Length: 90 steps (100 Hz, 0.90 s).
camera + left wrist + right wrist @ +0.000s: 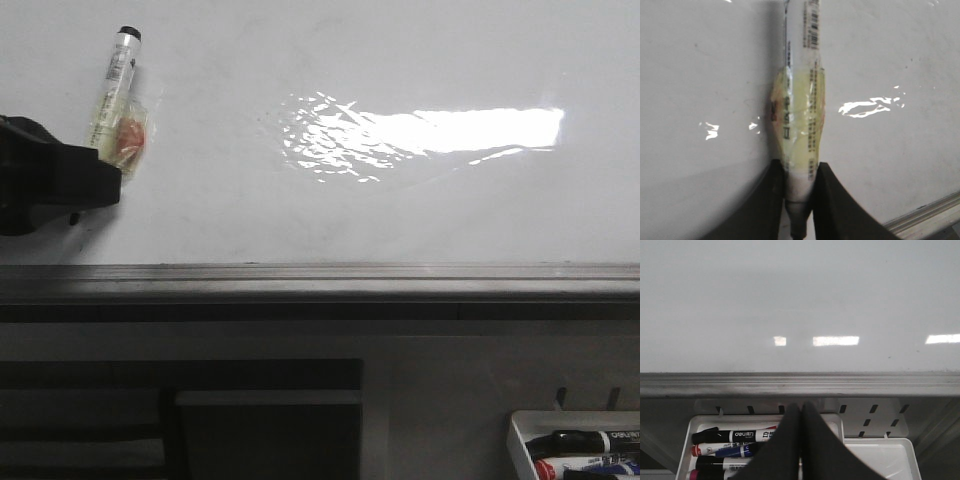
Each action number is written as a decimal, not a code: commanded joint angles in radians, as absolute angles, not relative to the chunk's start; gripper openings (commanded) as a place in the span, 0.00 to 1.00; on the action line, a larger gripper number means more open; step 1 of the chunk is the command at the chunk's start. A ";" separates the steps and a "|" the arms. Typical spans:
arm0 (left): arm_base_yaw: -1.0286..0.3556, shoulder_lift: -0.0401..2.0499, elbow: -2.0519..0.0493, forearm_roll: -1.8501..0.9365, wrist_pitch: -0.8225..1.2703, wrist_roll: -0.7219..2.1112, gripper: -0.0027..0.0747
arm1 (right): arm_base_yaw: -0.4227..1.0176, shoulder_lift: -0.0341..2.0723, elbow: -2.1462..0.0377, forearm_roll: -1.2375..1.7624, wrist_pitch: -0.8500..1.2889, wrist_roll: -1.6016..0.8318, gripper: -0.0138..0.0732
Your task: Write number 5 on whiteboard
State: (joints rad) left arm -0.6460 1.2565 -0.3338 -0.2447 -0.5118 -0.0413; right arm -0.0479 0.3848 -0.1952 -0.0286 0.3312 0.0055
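The whiteboard is a large glossy white surface with a bright glare patch and a grey metal edge strip at its front. No drawn 5 shows on it. My left gripper at the board's left is shut on a white marker wrapped in yellowish tape, its black end pointing away over the board. In the left wrist view the fingers clamp the marker near one end. My right gripper is shut and empty, hovering over the marker tray, off the board.
A small white tray with several markers hangs below the board's front edge at the right; a black marker lies in it. A second white tray compartment sits beside it. Dark shelving lies below at the left.
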 commanded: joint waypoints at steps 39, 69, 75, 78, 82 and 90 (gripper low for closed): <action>-0.647 0.943 -0.361 0.510 -0.367 -0.050 0.01 | 0.372 0.480 -0.368 -0.024 0.351 -0.008 0.09; -0.652 0.983 -0.361 0.684 -0.412 -0.050 0.01 | 0.712 0.743 -0.495 0.034 0.277 -0.008 0.23; -0.671 1.000 -0.361 0.716 -0.443 -0.050 0.01 | 0.777 0.801 -0.550 0.058 0.277 -0.008 0.40; -0.680 1.009 -0.361 0.743 -0.463 -0.050 0.01 | 0.802 0.830 -0.574 0.072 0.275 -0.008 0.48; -0.691 1.022 -0.361 0.770 -0.486 -0.050 0.01 | 0.836 0.860 -0.612 0.076 0.275 -0.008 0.57; -0.706 1.049 -0.361 0.783 -0.512 -0.050 0.01 | 0.887 0.923 -0.675 0.076 0.265 -0.008 0.65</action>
